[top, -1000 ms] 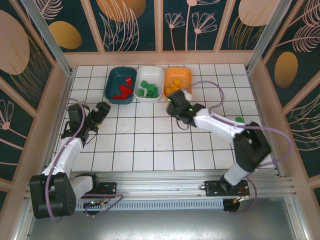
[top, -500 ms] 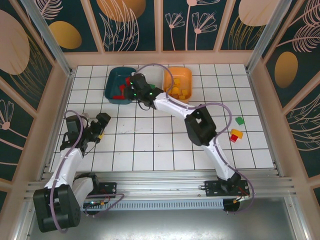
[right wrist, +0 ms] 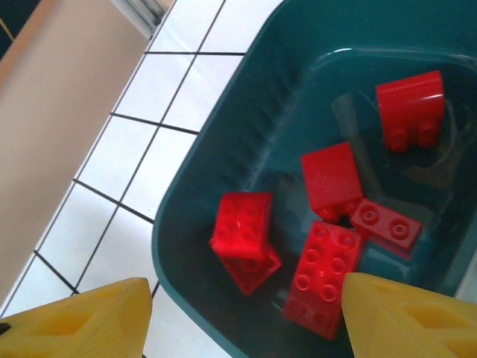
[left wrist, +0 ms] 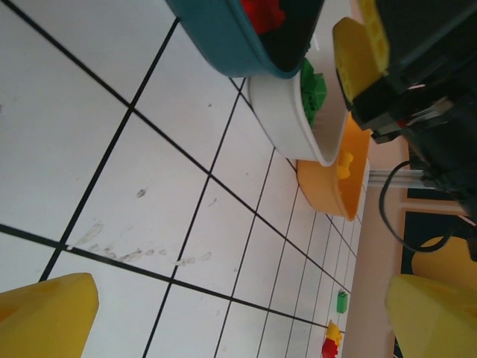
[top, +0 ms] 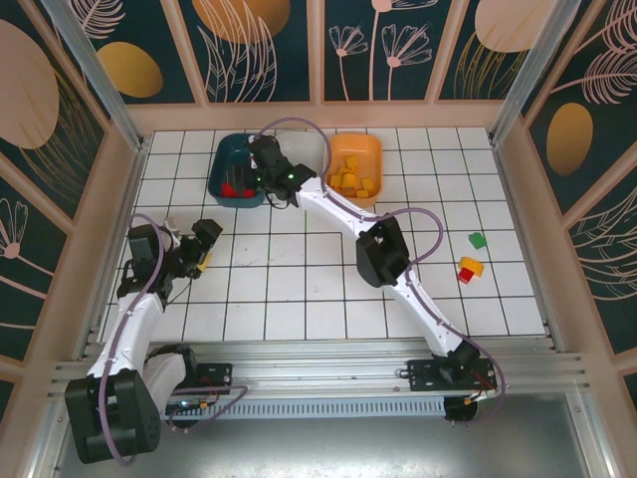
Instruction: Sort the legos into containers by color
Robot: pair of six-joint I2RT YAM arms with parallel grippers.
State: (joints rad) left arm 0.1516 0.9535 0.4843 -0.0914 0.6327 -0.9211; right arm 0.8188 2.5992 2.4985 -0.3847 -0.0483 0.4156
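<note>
- Now, at the upper left of the overhead view, the right tool (top: 261, 157) is seen hanging over the teal tub (top: 216, 177), with its arm stretched long across the surface (top: 299, 289).
- In the right wrist view its fingers are held moderately apart, one yellow tip at each lower corner of the frame, and nothing is gripped between them.
- Several red legos (right wrist: 324, 276) are found lying on the floor of that teal tub; at middle left of the frame one is propped on another.
- At the left middle of the overhead view, the left tool (top: 204, 239) is parked low over the surface.
- Its jaws are spread wide and nothing is held; in the left wrist view tiles and a few far-off legos are seen between the two tips.
- Across the top right of the left wrist view the tubs are lined up side by side: teal first, then the white tub (left wrist: 279, 119), then the orange tub (left wrist: 328, 190).
- Green legos (left wrist: 313, 89) are heaped in the white tub, and yellow legos (top: 350, 179) are gathered in the orange one.
- At the right of the overhead view three strays are spotted on the tiles, well apart from the tubs: a loose green lego (top: 477, 240) on its own, and just below it a loose yellow lego (top: 470, 264) touching a loose red lego (top: 464, 276).
</note>
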